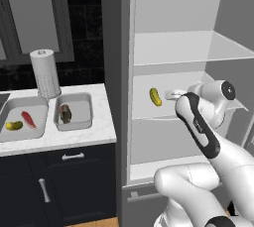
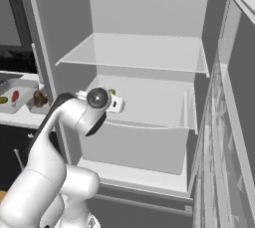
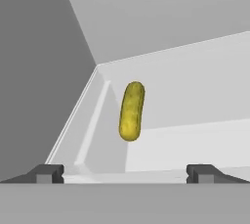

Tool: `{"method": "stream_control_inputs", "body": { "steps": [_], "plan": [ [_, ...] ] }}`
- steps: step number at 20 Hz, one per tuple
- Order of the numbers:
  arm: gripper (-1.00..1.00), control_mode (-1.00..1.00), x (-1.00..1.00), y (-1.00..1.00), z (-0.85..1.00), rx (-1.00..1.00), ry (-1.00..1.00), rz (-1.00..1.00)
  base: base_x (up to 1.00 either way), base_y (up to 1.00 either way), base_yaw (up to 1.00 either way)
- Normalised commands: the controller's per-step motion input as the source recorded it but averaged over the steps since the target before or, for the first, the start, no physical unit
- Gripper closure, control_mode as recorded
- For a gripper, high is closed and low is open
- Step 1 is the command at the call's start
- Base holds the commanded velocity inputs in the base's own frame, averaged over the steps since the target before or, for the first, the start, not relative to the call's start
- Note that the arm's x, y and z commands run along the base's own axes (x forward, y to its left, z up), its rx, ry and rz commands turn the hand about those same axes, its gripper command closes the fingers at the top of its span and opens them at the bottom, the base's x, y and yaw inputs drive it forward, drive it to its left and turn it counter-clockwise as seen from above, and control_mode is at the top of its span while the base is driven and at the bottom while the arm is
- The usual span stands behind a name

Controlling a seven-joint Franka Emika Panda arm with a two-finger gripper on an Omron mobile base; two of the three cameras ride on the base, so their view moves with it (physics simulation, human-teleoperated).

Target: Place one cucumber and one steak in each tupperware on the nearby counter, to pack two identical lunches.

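You're reaching into the fridge (image 1: 173, 47) with the claw (image 3: 125, 173) spread wide and empty, lining up on the cucumber (image 3: 132, 111) lying on the middle shelf (image 1: 188, 80), since the right tray (image 1: 74, 111) is lacking one.

We see the gripper (image 3: 125, 173) inside the open fridge (image 1: 173, 3), above its middle shelf (image 1: 149, 112), with the jaws spread wide. A cucumber (image 3: 132, 111) lies on that shelf just ahead of the gripper, between the lines of the two fingertips and apart from both. Well off to the gripper's left, outside the fridge, is the counter (image 1: 99, 132). On it sit two tupperwares side by side. The nearer tupperware (image 1: 87, 122) holds a steak (image 1: 65, 114). The farther tupperware (image 1: 34, 133) holds a second cucumber (image 1: 14, 126) with a second steak (image 1: 28, 119) beside it. A paper towel roll (image 1: 44, 74) stands behind the two, near the wall.
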Motion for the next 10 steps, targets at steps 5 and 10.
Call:
{"method": "stream_control_inputs", "body": {
  "steps": [5, 10],
  "plan": [
    [-1.00, -1.00, 0.38, -0.02, 0.01, 0.04, 0.14, 0.00, 0.00, 0.00, 0.00],
    [-1.00, -1.00, 0.26, -0.04, -0.02, 0.05, 0.10, 0.00, 0.00, 0.00, 0.00]
  ]
}}
